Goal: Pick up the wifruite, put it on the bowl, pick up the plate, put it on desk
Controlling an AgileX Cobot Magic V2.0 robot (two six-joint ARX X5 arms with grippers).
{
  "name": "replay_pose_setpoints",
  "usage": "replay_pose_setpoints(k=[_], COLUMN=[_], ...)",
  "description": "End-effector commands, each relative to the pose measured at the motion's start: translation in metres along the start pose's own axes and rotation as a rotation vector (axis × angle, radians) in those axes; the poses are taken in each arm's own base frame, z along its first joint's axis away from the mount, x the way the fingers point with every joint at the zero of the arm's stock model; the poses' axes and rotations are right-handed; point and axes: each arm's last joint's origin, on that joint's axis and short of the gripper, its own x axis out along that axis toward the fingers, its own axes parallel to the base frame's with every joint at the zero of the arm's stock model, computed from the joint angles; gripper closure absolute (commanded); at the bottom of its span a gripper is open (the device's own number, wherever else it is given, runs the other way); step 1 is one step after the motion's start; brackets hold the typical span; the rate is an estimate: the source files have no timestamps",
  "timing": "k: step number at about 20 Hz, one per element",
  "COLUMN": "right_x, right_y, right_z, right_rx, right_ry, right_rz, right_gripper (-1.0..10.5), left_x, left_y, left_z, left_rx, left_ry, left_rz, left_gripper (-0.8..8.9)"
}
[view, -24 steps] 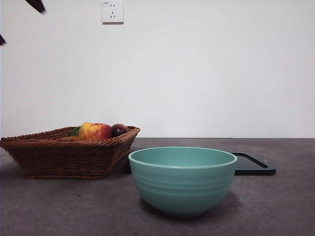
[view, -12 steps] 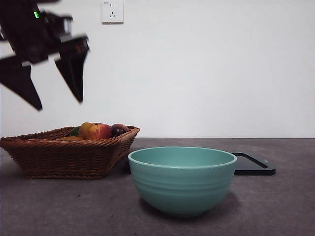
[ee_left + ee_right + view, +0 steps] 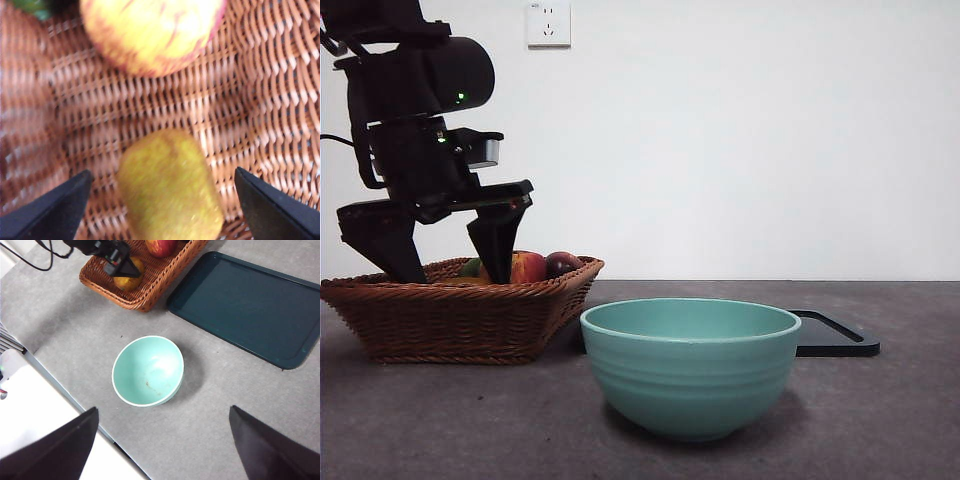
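Dark grey desk (image 3: 910, 420), white wall with a socket (image 3: 549, 22) behind. Left gripper (image 3: 445, 262) is reaching into the wicker basket (image 3: 440, 320), jaws spread wide, gripping nothing. Wrist view is showing the wifruite (image 3: 170, 187) lying on the weave between the two jaws, not touching either, with the apple (image 3: 150, 32) just beyond it. Teal bowl (image 3: 691, 365) is sitting on the desk beside the basket, empty; dark tray (image 3: 245, 305) is lying behind it. Right gripper (image 3: 162, 442) is waiting high over the table, jaws open, holding nothing. Risks as I'm reading it: fruit is lying askew to the jaws, so closing could roll it out sideways; going too deep would catch the jaw tips in the weave; apple is close enough to get nudged.
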Motion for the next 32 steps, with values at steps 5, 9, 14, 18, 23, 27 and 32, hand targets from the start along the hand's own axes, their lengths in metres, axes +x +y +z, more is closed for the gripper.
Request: replay_pose_setpoints(k=[5,9,14,18,23,27,32], right_x=[-0.003,-0.003,-0.003,-0.003,-0.003,-0.003,-0.003], right_y=[0.002,0.002,0.002,0.002,0.002,0.002,0.002], right_z=[0.004,0.004,0.004,0.004,0.004,0.004,0.004], right_rx=[-0.015,-0.015,-0.015,-0.015,-0.015,-0.015,-0.014], right_ry=[-0.020,-0.021,-0.020,-0.021,-0.021,-0.021,-0.020], right_rz=[0.002,0.001,0.001,0.001,0.001,0.001,0.001], right_gripper=[5.3,5.3,5.3,5.3,5.3,5.3,5.3], left_x=[0.014,0.015,0.002,-0.045,-0.118,-0.140,-0.124], left_y=[-0.002,-0.005,-0.006,-0.011,-0.037,-0.072,-0.119], left_z=[0.004,0.004,0.005,0.007,-0.010,-0.029,-0.045], left_rx=[0.003,0.005,0.006,0.020,0.109,0.227,0.368], left_ry=[0.023,0.020,-0.011,-0.134,-0.267,-0.275,-0.174], left_rz=[0.003,-0.001,-0.005,-0.029,-0.219,-0.337,-0.408], left_gripper=[3.79,5.36,5.49,5.69,5.68,5.68,5.68])
